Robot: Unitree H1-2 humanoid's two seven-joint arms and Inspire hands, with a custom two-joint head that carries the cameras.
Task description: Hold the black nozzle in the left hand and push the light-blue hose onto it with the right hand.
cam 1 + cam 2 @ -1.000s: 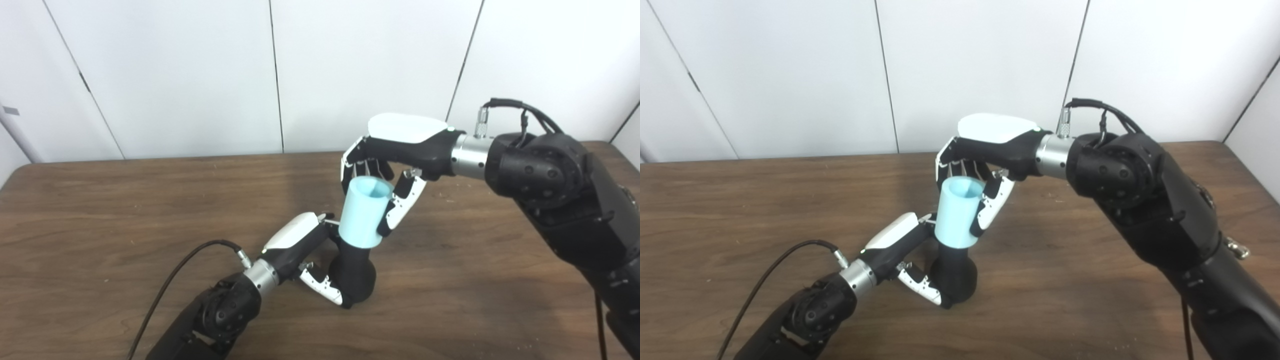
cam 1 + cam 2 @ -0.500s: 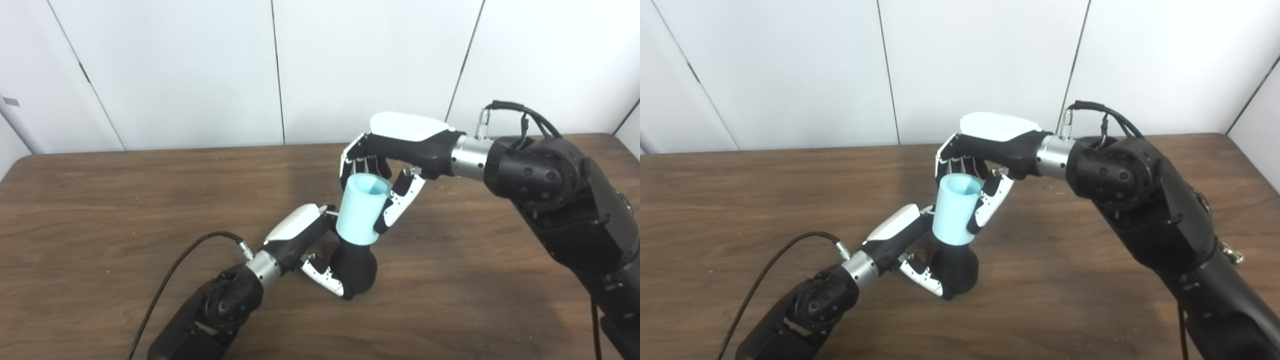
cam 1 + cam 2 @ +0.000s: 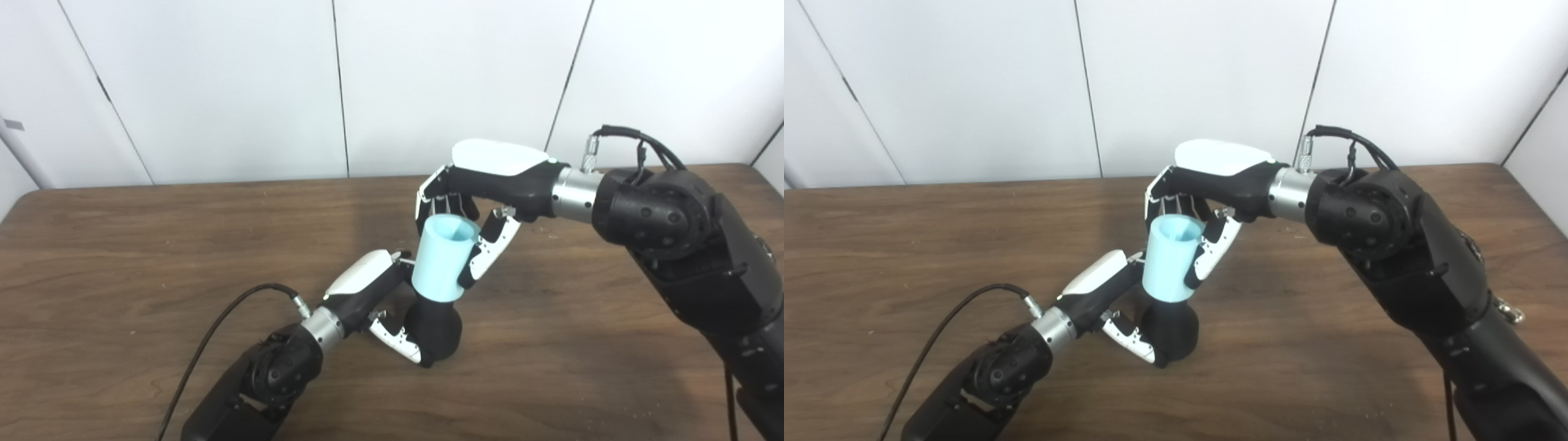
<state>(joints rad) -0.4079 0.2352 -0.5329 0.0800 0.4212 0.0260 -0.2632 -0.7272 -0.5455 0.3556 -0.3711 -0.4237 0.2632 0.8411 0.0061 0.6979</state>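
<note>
**benchmonkey:** ok so where's this at? The left hand (image 3: 392, 306) is wrapped around the black nozzle (image 3: 436, 327), fingers curled on its fat lower body, and the nozzle's base sits on or right at the bench (image 3: 153, 257). The right hand (image 3: 471, 226) comes in from above, fingers and thumb closed on the light-blue hose (image 3: 442, 260). The hose's lower end already covers the top of the nozzle and the whole stack leans a bit to the right.

**hose_guy:** yeah, looks to me like it's mid-push. Can't tell how deep the nozzle goes inside, the hose wall hides that. My guess is there's more travel left, since plenty of black body shows under the blue rim.

**benchmonkey:** so just shove it down?

**hose_guy:** push along the lean, not straight down. If the right hand drives vertically while the nozzle tilts, the rim probably binds on one side. Keep the left hand clamped low so the nozzle doesn't roll on that rounded bottom.

**benchmonkey:** grip worry?

**hose_guy:** the right hand grips near the open top of the hose, so it could squash or slide. A slow, steady press is safest imo.
</note>
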